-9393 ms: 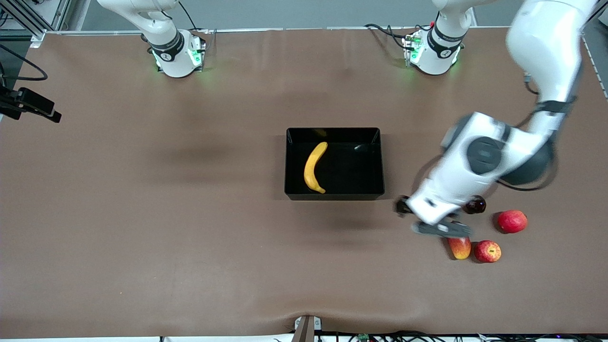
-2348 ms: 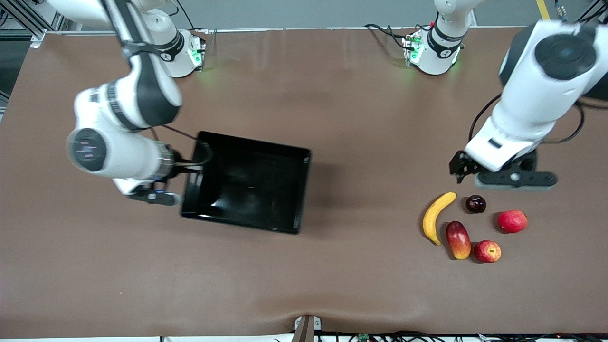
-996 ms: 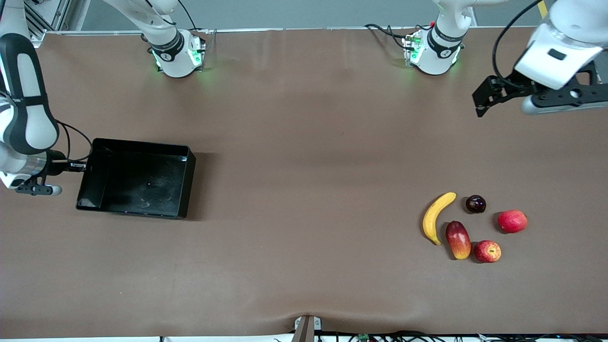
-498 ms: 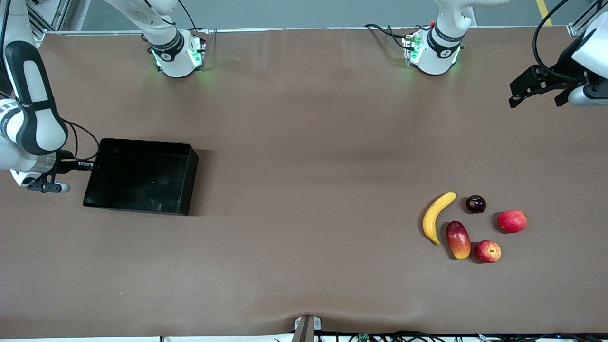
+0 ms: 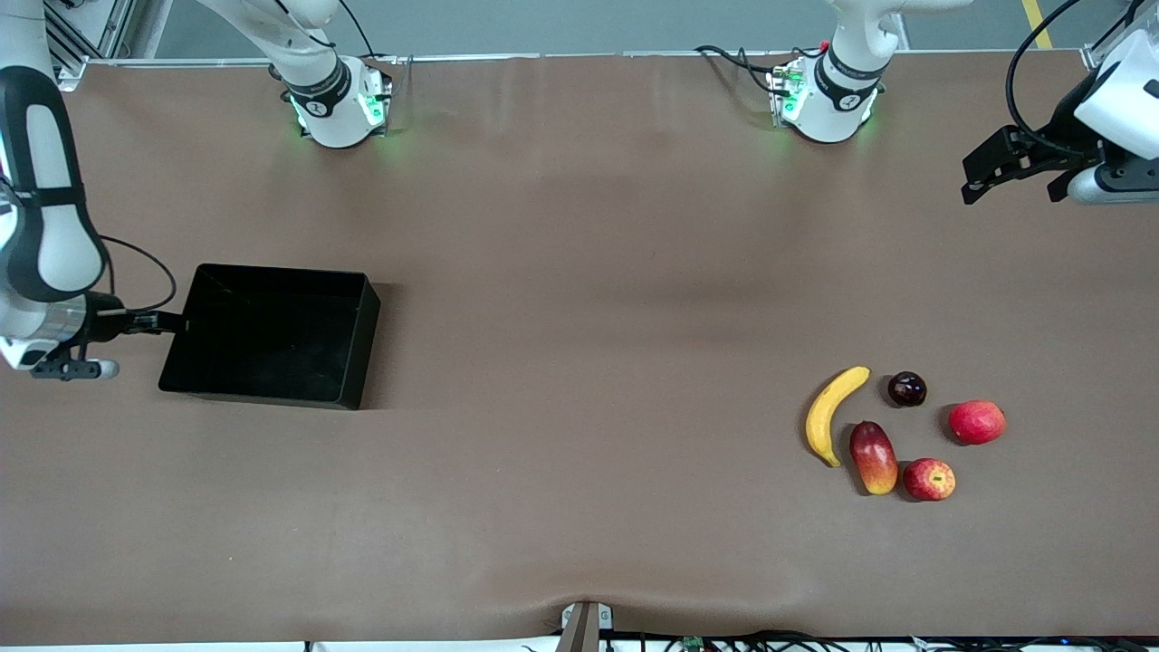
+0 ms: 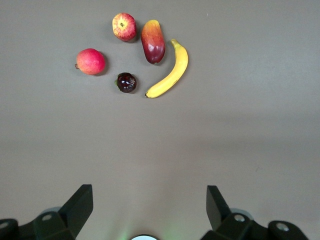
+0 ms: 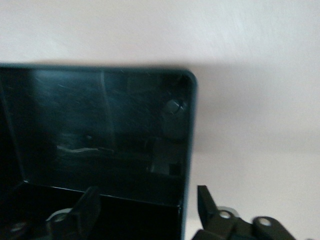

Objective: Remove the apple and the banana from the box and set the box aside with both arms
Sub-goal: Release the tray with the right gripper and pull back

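Observation:
The black box point(image 5: 272, 337) rests on the table toward the right arm's end, with nothing in it. My right gripper point(image 5: 172, 322) is open at the box's end wall, its fingers point(image 7: 206, 199) standing on either side of the box point(image 7: 100, 125) wall near a corner. The yellow banana point(image 5: 835, 415) and the small red apple point(image 5: 929, 479) lie on the table toward the left arm's end. My left gripper point(image 5: 1032, 177) hangs open and empty over that end of the table. In the left wrist view, the gripper point(image 6: 148, 210) sits well away from the banana point(image 6: 170, 72) and apple point(image 6: 124, 26).
A red-yellow mango-like fruit point(image 5: 874, 457) lies between banana and apple. A dark glossy fruit point(image 5: 906, 388) and another round red fruit point(image 5: 976, 422) sit beside them. Brown table surface point(image 5: 589, 317) stretches between the box and the fruits.
My right gripper has opened and let go of the box's wall, and the box now lies flat. My left gripper has drifted toward its end of the table and slowed.

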Controlling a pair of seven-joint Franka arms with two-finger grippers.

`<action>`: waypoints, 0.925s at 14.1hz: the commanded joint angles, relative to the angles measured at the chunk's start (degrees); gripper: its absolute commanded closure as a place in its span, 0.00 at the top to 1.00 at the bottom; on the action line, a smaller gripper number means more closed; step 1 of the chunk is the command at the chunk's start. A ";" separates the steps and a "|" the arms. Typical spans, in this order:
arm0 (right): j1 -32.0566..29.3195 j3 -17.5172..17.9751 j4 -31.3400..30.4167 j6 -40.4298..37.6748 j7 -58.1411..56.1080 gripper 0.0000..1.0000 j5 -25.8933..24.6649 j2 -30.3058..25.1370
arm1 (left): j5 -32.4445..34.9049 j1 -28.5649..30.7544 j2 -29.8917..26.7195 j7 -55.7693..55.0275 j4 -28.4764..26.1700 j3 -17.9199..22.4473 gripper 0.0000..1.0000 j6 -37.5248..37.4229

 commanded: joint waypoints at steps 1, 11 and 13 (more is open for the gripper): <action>2.82 -0.09 8.88 -2.25 -0.60 1.00 0.81 2.42 | 1.62 -0.22 -0.24 0.86 -0.32 0.60 1.00 1.15; 14.50 -0.18 31.31 -8.38 0.19 1.00 -3.85 4.72 | 2.60 2.06 -1.30 0.95 -0.49 0.77 1.00 1.86; 16.35 -0.09 34.31 -15.84 6.04 1.00 -3.85 2.88 | 2.51 2.15 -1.30 0.95 -0.41 0.77 1.00 1.60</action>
